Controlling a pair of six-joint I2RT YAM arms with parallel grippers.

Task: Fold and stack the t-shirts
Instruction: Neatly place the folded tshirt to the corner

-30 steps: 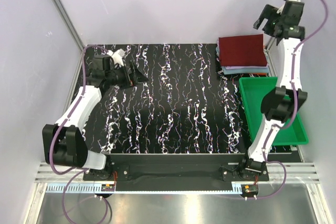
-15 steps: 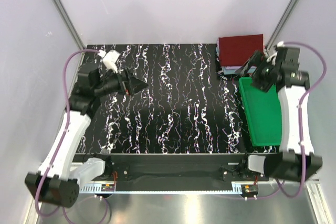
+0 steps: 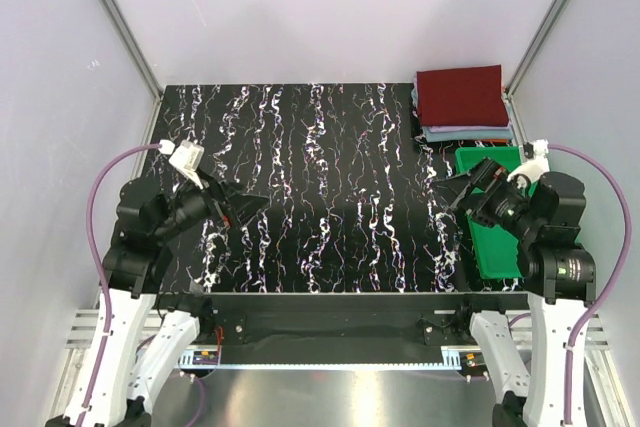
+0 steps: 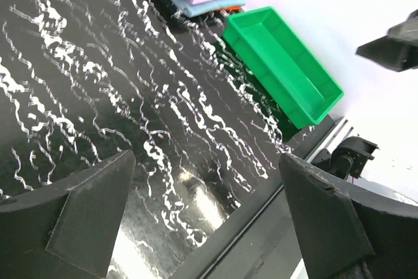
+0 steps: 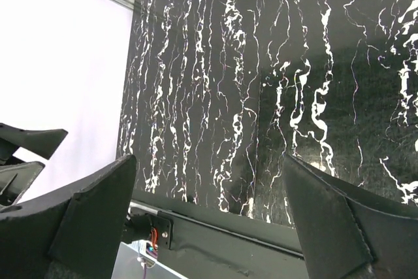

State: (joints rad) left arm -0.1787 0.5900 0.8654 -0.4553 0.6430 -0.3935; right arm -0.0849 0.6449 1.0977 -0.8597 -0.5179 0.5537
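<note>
A folded stack of t-shirts point(image 3: 459, 95) is seen at the far right corner of a black, white-veined surface point(image 3: 330, 167). Maroon is on top, with lavender and grey-blue beneath. A green tray point(image 3: 495, 252) is set just in front of the stack. Both arms are folded close to the near edge, with wrists raised above the surface. The left gripper point(image 3: 255, 204) is pointed rightward over the near left area, its jaws spread wide and nothing held. The right gripper point(image 3: 445, 197) is pointed leftward by the tray's left rim, its jaws likewise spread and empty.
</note>
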